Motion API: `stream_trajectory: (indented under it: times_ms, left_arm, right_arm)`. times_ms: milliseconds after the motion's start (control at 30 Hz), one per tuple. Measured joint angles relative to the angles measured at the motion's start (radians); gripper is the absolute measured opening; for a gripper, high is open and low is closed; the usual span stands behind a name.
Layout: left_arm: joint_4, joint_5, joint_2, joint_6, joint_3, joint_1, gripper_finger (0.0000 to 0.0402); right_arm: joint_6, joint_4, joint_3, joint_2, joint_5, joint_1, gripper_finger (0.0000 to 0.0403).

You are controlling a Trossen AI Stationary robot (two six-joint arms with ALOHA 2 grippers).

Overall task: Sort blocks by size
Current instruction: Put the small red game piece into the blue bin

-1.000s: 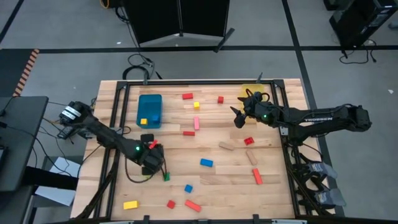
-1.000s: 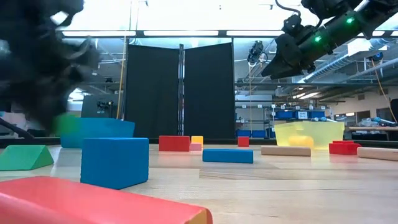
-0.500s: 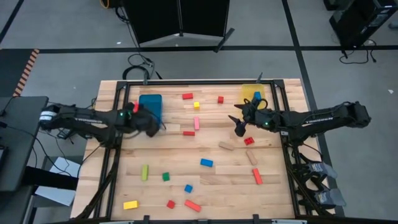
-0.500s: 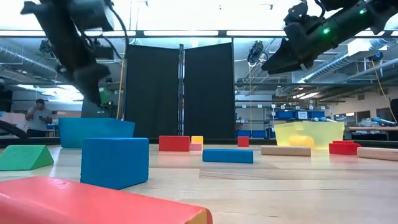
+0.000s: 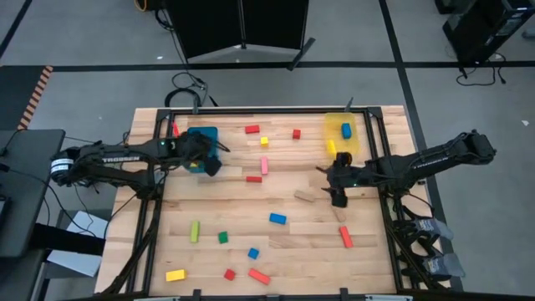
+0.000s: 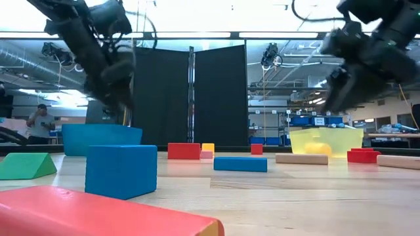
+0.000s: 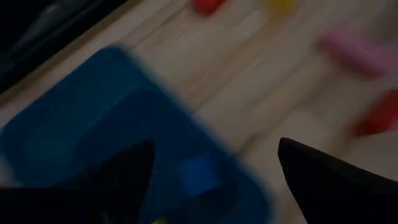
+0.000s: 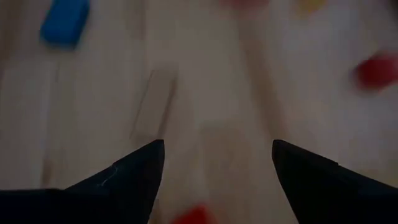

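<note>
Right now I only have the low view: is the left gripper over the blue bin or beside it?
Observer: Over it. From above, the left gripper hangs above the blue bin.
Operator: Is it holding anything?
Observer: No. Its wrist view shows open fingers with nothing between them, and a blue block lying in the bin.
Operator: And the right gripper?
Observer: The right gripper is open and empty over the table, with a wood bar just ahead of it.
</note>
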Motion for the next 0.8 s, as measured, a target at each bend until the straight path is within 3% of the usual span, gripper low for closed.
stream_trajectory:
  times_ms: [133,400,633,800]
  left_arm:
    - [0.158,0.035,-0.033,0.017,0.000,-0.055,0.0344]
    - [0.293,0.039,-0.040,0.011,0.001,-0.175,0.0307]
    - [0.396,0.036,-0.040,0.020,0.001,-0.257,0.0286]
    - [0.442,0.036,-0.040,0.039,0.001,-0.280,0.0282]
  right_arm:
    - [0.036,-0.122,-0.001,0.000,-0.074,0.001,0.0309]
    - [0.010,-0.103,-0.001,0.049,-0.109,-0.011,0.0308]
    - [0.051,0.034,0.061,0.205,-0.127,-0.014,0.0310]
    - [0.029,-0.238,0.231,0.367,-0.103,-0.022,0.0310]
